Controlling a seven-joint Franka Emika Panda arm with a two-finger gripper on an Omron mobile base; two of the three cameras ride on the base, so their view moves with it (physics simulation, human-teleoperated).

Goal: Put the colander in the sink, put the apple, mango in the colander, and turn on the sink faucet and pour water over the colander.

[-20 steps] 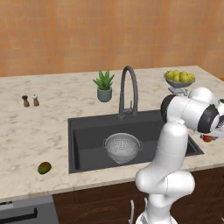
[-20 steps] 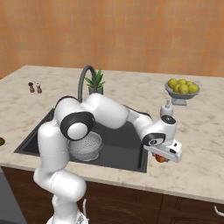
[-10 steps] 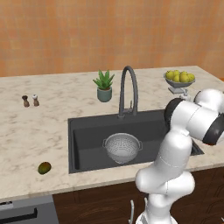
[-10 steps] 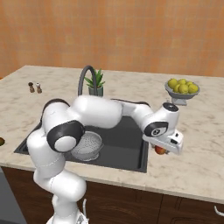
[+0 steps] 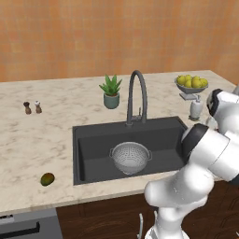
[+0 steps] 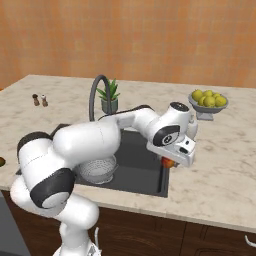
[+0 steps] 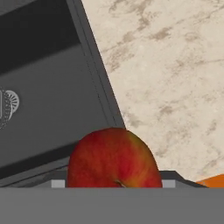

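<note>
My gripper (image 6: 171,160) is shut on the red apple (image 6: 167,163), held just above the counter at the sink's right rim. In the hand view the apple (image 7: 113,157) sits close up at the bottom, over the line where the dark sink (image 7: 48,109) meets the marble; the grey fingertips show in front of its lower part. The silver colander (image 5: 130,157) stands upright in the sink (image 5: 93,140), and is partly behind my arm in the right base view (image 6: 97,168). The green mango (image 5: 47,179) lies on the counter left of the sink. The gooseneck faucet (image 5: 137,95) rises behind the basin.
A footed bowl of yellow-green fruits (image 5: 191,83) and a soap dispenser (image 5: 196,108) stand at the back right. A potted plant (image 5: 111,91) is beside the faucet. Two small shakers (image 5: 31,108) stand at the far left. My arm arches over the sink's right half.
The hand has carried the apple up off the counter and leftward, toward the sink's right rim. The colander and mango have not moved.
</note>
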